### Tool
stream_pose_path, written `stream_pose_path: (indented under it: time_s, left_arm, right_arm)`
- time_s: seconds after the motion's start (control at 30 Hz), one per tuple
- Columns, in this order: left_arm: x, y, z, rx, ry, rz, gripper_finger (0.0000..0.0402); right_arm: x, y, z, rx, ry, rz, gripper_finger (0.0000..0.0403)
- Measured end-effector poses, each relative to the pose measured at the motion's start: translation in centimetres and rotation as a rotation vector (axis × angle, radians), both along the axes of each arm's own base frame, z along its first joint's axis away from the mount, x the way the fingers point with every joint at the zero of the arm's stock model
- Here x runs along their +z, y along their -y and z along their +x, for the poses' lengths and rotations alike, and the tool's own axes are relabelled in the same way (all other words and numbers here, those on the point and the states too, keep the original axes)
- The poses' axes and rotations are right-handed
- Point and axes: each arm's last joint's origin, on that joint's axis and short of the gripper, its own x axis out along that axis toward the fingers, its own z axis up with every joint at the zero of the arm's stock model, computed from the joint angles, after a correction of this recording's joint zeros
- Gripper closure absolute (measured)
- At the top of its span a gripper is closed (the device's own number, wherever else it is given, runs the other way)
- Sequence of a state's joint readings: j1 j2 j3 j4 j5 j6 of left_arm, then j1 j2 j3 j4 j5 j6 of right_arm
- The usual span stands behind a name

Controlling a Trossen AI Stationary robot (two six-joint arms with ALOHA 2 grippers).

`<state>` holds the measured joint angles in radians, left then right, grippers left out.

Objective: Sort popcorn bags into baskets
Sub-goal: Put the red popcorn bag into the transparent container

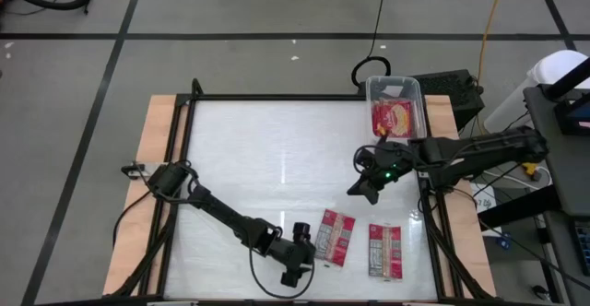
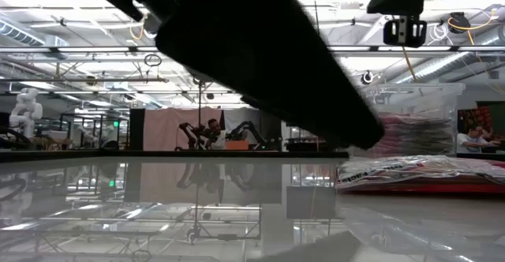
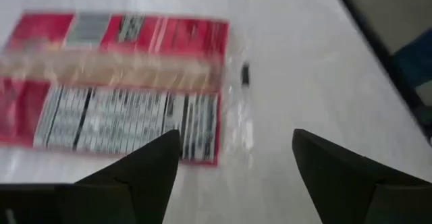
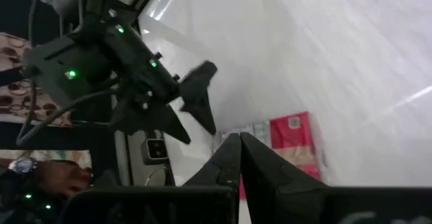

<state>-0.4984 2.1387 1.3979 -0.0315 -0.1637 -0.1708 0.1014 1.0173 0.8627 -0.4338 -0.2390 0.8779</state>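
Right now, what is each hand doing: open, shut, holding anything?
Left hand: open, empty, over the table beside a flat red popcorn bag lying printed side up.
Right hand: shut, holding nothing, above the table.

You have two popcorn bags lying flat on the white table near its front edge, side by side but apart: one packet point(image 1: 335, 237) sits slightly tilted, the other packet point(image 1: 384, 250) lies straighter to its right. Both show their red backs with grey-white printed panels facing up. At the far right corner stands the clear basket point(image 1: 394, 87), with a stack of bags point(image 1: 396, 117) inside; the top one shows its yellow popcorn picture.
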Motion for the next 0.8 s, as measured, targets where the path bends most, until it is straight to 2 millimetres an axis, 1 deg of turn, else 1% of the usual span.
stream_pose_path:
  time_s: [0.17,0.2,0.27,0.33,0.4,0.47,0.63,0.8]
  left_arm:
    - [0.5,0.2,0.6,-0.055,0.097,0.029,0.011]
    - [0.4,0.1,0.8,-0.06,0.114,0.032,0.011]
    - [-0.2,0.2,1.1,-0.058,0.13,0.027,0.011]
    - [-1.6,0.2,1.3,-0.057,0.111,0.008,0.011]
    - [-2.5,0.3,1.4,-0.051,0.102,0.009,0.0112]
    - [-2.7,0.3,1.5,-0.041,0.11,0.014,0.0118]
    - [-3.0,-0.1,1.5,-0.005,0.112,0.076,0.0153]
    - [-3.2,-1.0,1.9,0.003,0.097,0.103,0.0217]
  right_arm:
    - [-0.2,-0.3,0.2,0.017,-0.007,-0.004,0.0399]
    - [-0.3,-0.3,0.2,0.017,-0.01,-0.005,0.0399]
    - [-0.2,-0.3,0.2,0.015,-0.007,-0.001,0.0399]
    - [-0.1,-0.3,0.1,0.019,-0.005,0.005,0.0399]
    - [0.0,-0.4,0.0,0.042,-0.003,0.022,0.0399]
    - [0.0,-0.4,-0.1,0.057,-0.004,0.03,0.0399]
    - [0.0,-0.4,-0.1,0.054,-0.009,0.032,0.0399]
    - [0.0,-0.4,-0.1,0.037,-0.018,0.051,0.0399]
